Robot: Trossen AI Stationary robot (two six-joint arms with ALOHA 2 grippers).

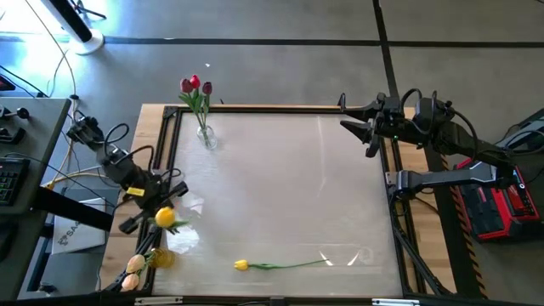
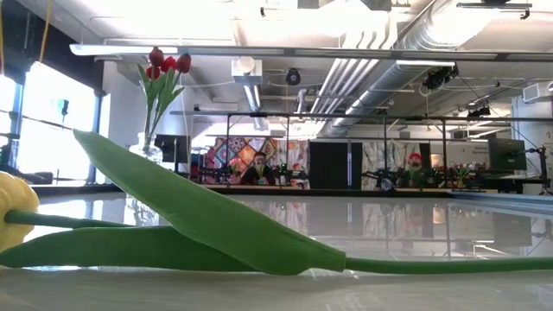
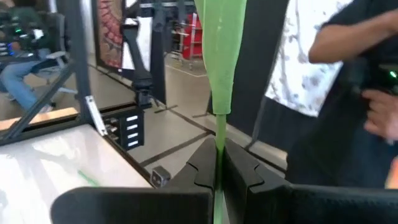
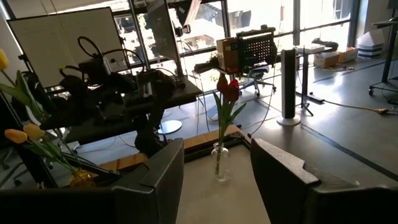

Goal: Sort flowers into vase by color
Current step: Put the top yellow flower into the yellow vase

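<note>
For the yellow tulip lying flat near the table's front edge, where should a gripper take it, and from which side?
Grip the yellow tulip on its thin bare stem, beyond the leaves, away from the head, coming straight down from above. It lies flat and alone, the stem running along the table's front edge, so fingers should close across it. The head looks too soft to pinch.

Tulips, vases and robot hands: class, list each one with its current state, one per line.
Red tulips: standing upright in the clear glass vase.
Yellow tulip on the table: lying flat, stem pointing toward the right arm's side.
Held yellow tulip: stem clamped in the left hand.
Second vase: holds cream tulips.
Right hand: open, empty.
</note>
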